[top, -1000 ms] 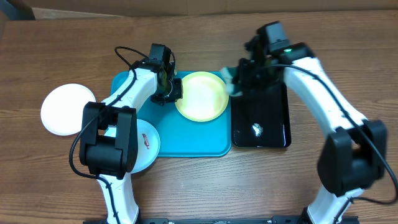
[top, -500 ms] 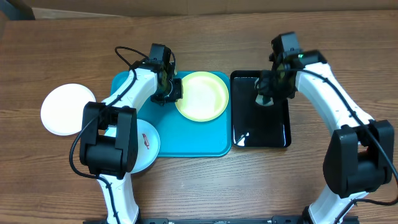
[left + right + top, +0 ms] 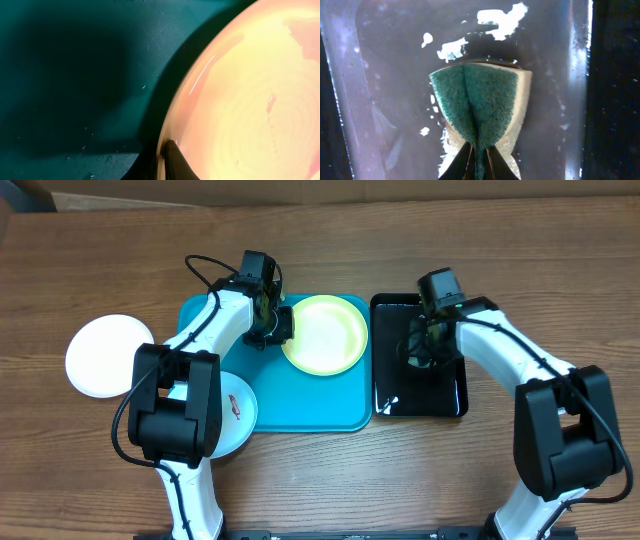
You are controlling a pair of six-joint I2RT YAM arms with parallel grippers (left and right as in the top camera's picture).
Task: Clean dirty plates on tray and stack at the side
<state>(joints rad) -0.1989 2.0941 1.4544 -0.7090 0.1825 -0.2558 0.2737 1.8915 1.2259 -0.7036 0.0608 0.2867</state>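
The yellow-green plate (image 3: 324, 333) lies at the back right of the turquoise tray (image 3: 300, 405). My left gripper (image 3: 274, 323) is shut on its left rim. In the left wrist view one dark finger (image 3: 174, 161) rests on the outside of the plate (image 3: 250, 100) rim, over the tray (image 3: 75, 75). A pale plate with a red smear (image 3: 236, 408) sits at the tray's front left, partly under the left arm. A white plate (image 3: 104, 356) lies on the table to the left. My right gripper (image 3: 420, 352) is shut on a green sponge (image 3: 480, 105), low over the black tray.
The glossy black tray (image 3: 445, 395) stands right beside the turquoise tray and looks wet, with bright droplets (image 3: 500, 17) on it in the right wrist view. Bare wooden table (image 3: 330, 480) surrounds both trays. A cardboard edge (image 3: 300, 190) runs along the back.
My right arm has swung with the sponge from the yellow-green plate's right edge to the middle of the black tray. The left arm and the plates have not moved.
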